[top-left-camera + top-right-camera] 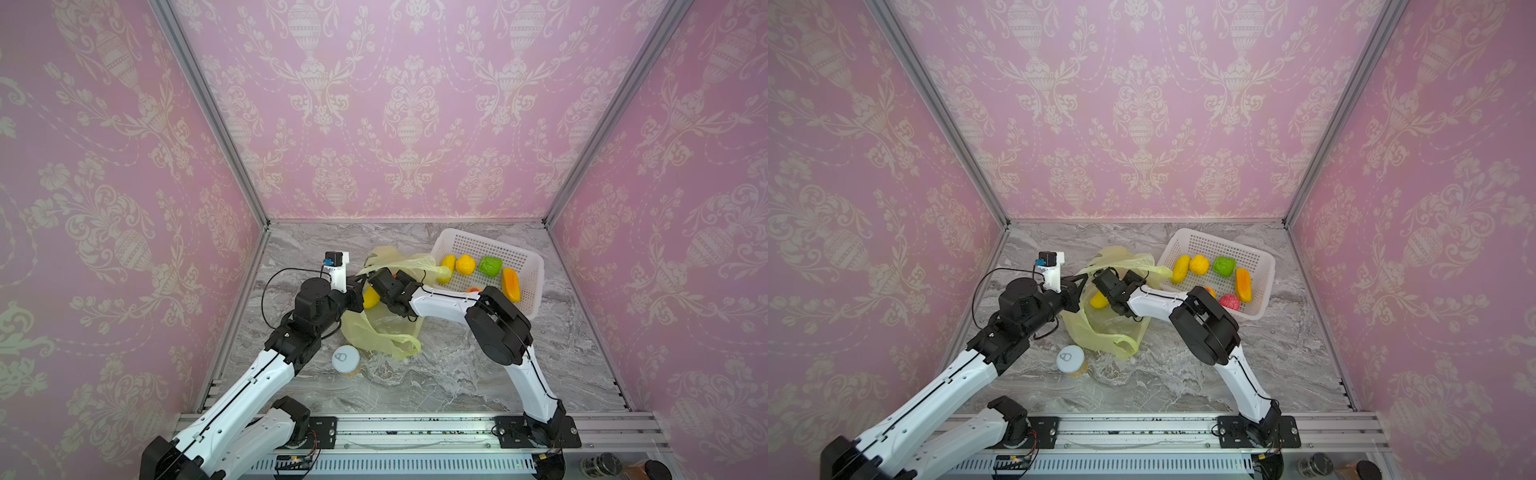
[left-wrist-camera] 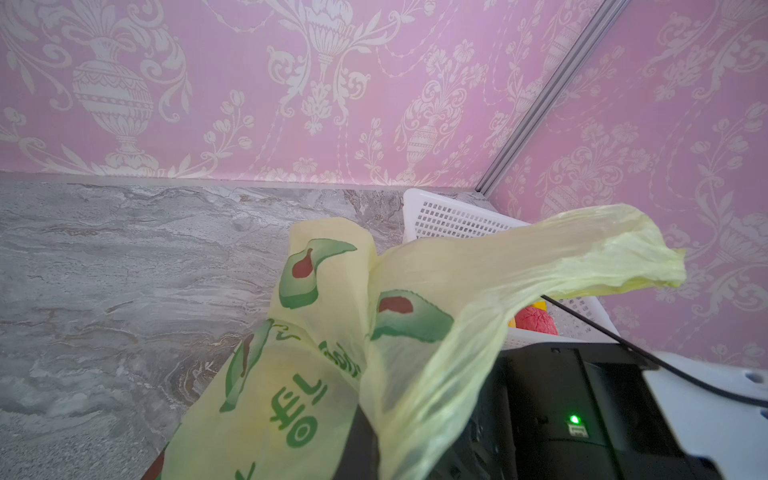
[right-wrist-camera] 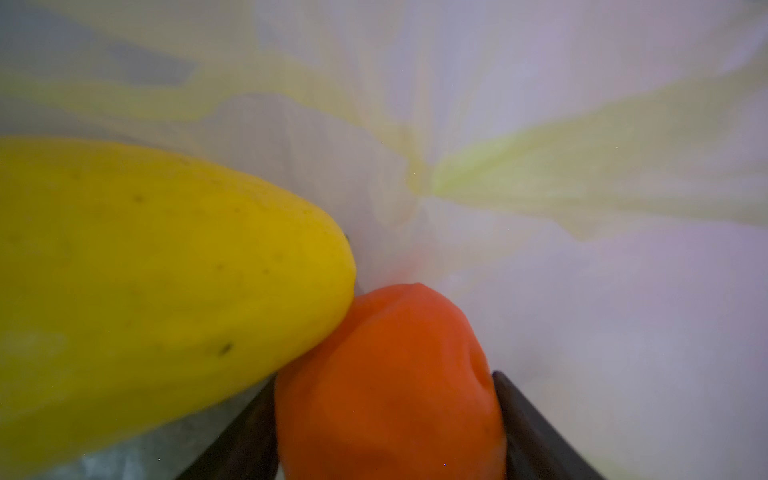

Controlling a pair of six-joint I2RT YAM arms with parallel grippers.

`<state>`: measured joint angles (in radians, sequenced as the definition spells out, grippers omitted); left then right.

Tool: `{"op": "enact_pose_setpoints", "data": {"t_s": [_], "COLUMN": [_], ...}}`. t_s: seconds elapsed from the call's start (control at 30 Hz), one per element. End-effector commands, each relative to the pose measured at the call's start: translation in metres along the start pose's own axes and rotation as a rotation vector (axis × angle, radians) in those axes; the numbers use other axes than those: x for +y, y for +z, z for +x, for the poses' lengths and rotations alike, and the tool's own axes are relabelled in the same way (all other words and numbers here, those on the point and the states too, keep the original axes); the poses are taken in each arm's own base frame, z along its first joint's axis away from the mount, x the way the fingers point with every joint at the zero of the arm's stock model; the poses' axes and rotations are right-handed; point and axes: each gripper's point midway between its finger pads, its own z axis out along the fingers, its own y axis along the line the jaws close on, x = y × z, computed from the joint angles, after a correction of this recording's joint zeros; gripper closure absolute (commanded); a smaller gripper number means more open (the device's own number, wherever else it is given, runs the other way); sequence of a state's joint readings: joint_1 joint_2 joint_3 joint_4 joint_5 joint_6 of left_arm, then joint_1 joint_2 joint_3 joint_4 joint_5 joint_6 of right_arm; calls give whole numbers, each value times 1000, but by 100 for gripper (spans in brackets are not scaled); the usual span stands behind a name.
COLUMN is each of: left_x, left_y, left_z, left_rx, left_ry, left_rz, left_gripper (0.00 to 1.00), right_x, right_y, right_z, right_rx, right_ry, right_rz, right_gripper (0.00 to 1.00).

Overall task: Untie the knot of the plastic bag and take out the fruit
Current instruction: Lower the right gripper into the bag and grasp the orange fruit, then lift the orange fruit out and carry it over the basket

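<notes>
We are emptying the thin yellow-green plastic bag. Our left gripper, mid-frame, is clamping its rim. Our right gripper is straddling a smooth orange toy fruit, and we cannot tell whether it is squeezing. Next we are likely closing firmly and lifting the fruit out.

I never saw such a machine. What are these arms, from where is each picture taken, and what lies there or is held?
These are two robot arms, each ending in a two-fingered gripper. Two pictures look down on the marble table from above; two come from cameras on the wrists. On the table lie a yellow-green plastic bag, a white basket with fruit in it, and a can. The left gripper is shut on the bag's edge, holding it up. The right gripper reaches inside the bag: its fingers stand either side of an orange fruit, beside a yellow fruit; whether they squeeze it yet, I cannot tell.
</notes>
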<state>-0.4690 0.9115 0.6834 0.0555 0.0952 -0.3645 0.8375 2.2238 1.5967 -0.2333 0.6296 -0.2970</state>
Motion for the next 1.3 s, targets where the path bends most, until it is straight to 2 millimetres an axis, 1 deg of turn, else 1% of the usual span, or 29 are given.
{"op": "enact_pose_setpoints", "data": {"t_s": [0.0,0.07,0.27,0.4,0.5,0.67,0.73,0.83,0.97,1.07,1.13,1.27], "left_x": [5,7,14,22,30,41,44,45,49,52,53,54], "left_y": [-1,0,0,1,3,6,7,7,8,8,8,8], "left_z": [2,2,3,5,7,12,13,14,14,16,17,19], "left_rx": [-8,-8,-1,5,19,46,53,55,61,68,73,78], "left_ry": [20,18,18,16,15,14,15,15,16,16,15,14], "left_rz": [-25,-40,-79,-124,-169,-232,-246,-254,-274,-290,-296,-302], "left_gripper": [100,100,100,100,100,100,100,100,100,100,100,100], "right_x": [17,17,13,3,-3,-8,-4,-4,-9,-17,-26,-45], "right_y": [8,4,-18,-41,-65,-115,-131,-161,-199,-227,-242,-263], "right_z": [15,14,7,-1,-6,-14,-7,-7,-2,2,6,20], "right_rx": [55,46,-22,-96,-177,-340,-380,-473,-591,-685,-740,-830], "right_ry": [-6,3,53,105,148,199,201,209,221,232,254,310], "right_rz": [-85,-99,-161,-193,-238,-355,-406,-484,-555,-581,-574,-552], "right_gripper": [37,47,62,69,74,80,83,84,85,86,86,88]}}
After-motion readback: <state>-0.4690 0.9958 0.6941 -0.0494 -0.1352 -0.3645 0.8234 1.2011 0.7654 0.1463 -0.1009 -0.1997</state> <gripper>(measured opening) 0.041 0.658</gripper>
